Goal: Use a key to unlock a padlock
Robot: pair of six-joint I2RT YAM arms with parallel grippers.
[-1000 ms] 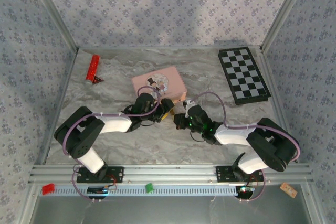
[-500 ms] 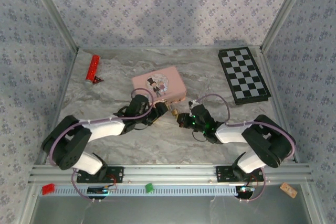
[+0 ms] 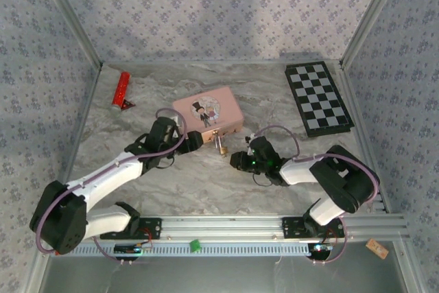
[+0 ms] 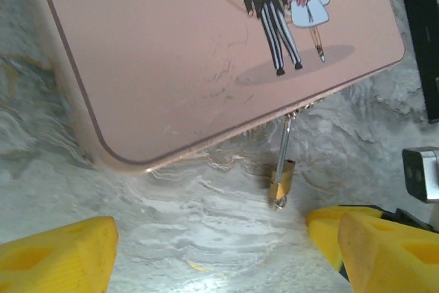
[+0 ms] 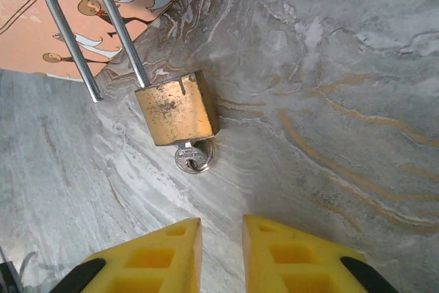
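While both arms reach in over the marbled table (image 3: 206,183), the padlock (image 5: 177,108) lies flat on it, just on the near side of the pink tin (image 3: 207,110). Its thin shackle (image 5: 113,18) is hooked through the clasp on the tin's near edge. From the right wrist, one leg of the shackle runs into the brass body, while the other ends free beside it, clear of the body. The key (image 5: 194,157) sits in the body's near end, only its small round head poking out onto the table. The right gripper (image 5: 221,252) hangs a little near and right of the lock, apart from it, its yellow fingers (image 5: 158,255) drawn close with a narrow gap between them and nothing held. The left gripper (image 4: 212,252) draws away to the left of the lock, beside the tin's near edge, its fingers (image 4: 58,252) spread wide and empty. A checkerboard (image 3: 318,97) lies at the far right and a red bar (image 3: 121,88) at the far left, both well away from the lock.
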